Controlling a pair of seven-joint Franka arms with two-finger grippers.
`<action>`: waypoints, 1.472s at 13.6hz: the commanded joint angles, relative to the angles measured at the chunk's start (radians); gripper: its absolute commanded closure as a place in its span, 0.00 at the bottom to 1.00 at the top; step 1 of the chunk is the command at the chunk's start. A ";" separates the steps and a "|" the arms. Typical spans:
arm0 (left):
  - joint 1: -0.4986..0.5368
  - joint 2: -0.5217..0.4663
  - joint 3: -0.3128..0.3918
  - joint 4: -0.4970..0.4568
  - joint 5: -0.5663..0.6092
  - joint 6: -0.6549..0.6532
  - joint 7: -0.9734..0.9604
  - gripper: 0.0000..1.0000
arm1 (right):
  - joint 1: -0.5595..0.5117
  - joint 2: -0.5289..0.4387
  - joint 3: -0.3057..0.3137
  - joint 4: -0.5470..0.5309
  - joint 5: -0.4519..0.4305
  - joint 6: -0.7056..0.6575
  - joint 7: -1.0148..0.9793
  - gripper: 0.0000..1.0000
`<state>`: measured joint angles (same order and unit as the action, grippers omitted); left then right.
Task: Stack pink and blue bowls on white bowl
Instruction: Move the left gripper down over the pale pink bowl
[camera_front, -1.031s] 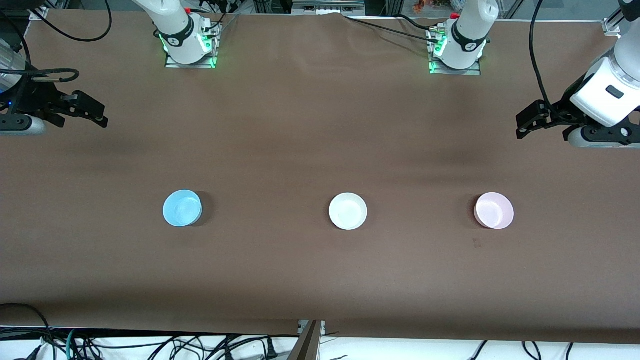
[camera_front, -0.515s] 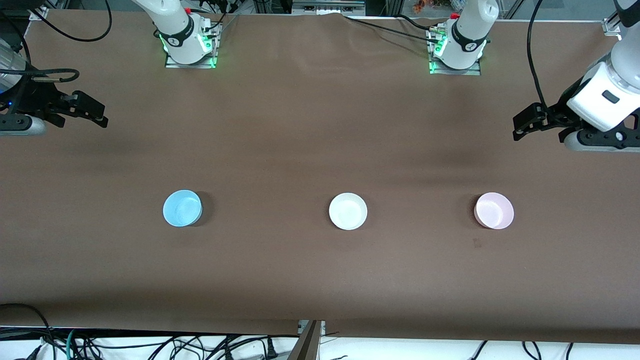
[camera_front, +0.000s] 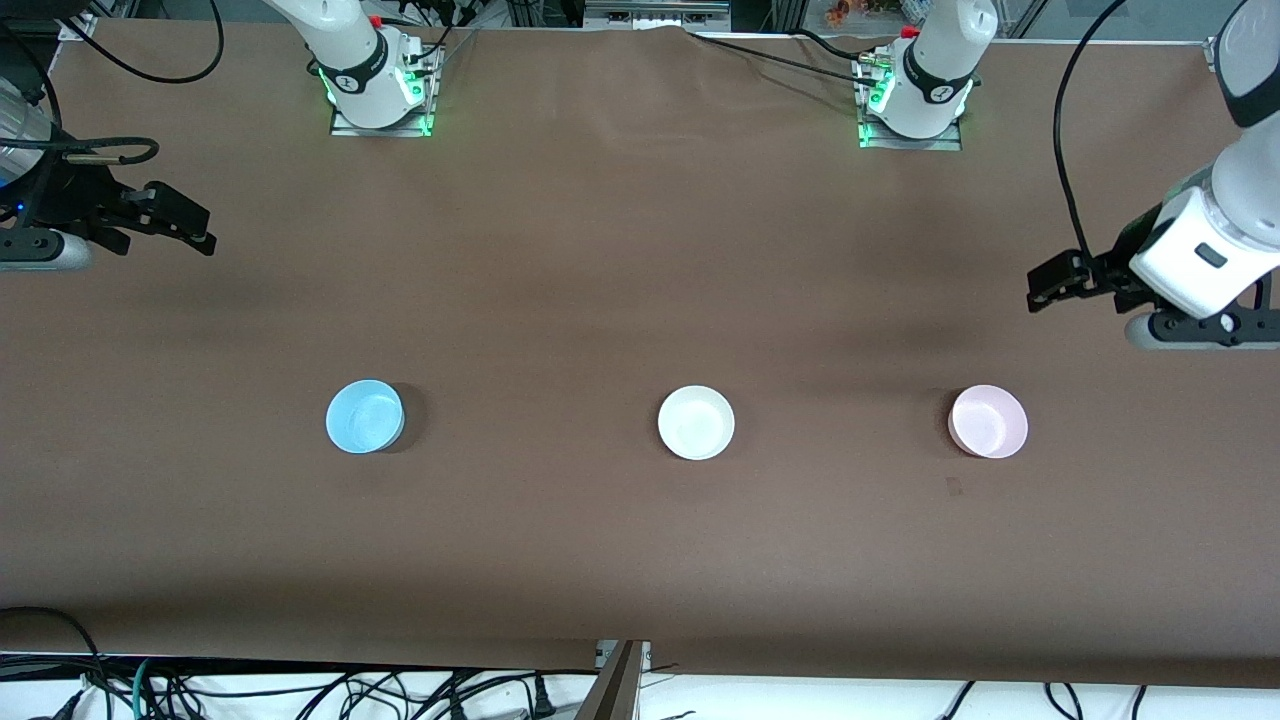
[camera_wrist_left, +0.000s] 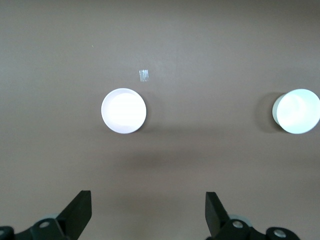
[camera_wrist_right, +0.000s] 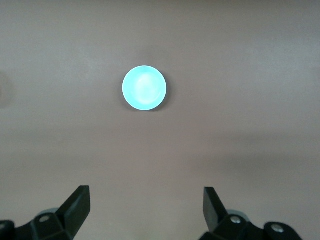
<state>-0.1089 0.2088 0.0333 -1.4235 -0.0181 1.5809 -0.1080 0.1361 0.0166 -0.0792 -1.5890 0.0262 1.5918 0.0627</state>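
Three small bowls sit in a row across the middle of the brown table. The blue bowl (camera_front: 365, 416) (camera_wrist_right: 144, 88) is toward the right arm's end, the white bowl (camera_front: 696, 422) (camera_wrist_left: 298, 111) is in the centre, and the pink bowl (camera_front: 988, 421) (camera_wrist_left: 124, 110) is toward the left arm's end. My left gripper (camera_front: 1042, 286) (camera_wrist_left: 148, 210) hangs open over bare table close to the pink bowl, holding nothing. At the other end, my right gripper (camera_front: 196, 226) (camera_wrist_right: 146, 207) waits open and empty over bare table, well apart from the blue bowl.
A small tape mark (camera_front: 953, 487) (camera_wrist_left: 144, 75) lies on the table beside the pink bowl, nearer the front camera. The two arm bases (camera_front: 378, 95) (camera_front: 912, 105) stand at the back edge. Loose cables (camera_front: 300, 690) run below the front edge.
My left arm has swung its open gripper over the table toward the pink bowl. The right arm and all three bowls have stayed put.
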 joint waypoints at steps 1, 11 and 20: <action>0.044 0.063 0.000 0.015 -0.026 0.053 0.103 0.00 | -0.003 -0.001 0.001 0.011 0.003 -0.006 -0.004 0.00; 0.163 0.236 0.002 -0.063 -0.014 0.293 0.166 0.00 | -0.003 0.002 -0.001 0.012 0.003 -0.004 -0.004 0.00; 0.216 0.277 0.000 -0.186 -0.025 0.439 0.323 0.00 | -0.003 0.000 0.001 0.014 0.003 -0.004 -0.004 0.00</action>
<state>0.0891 0.4978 0.0363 -1.5788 -0.0185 1.9844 0.1533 0.1360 0.0166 -0.0789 -1.5890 0.0263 1.5929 0.0627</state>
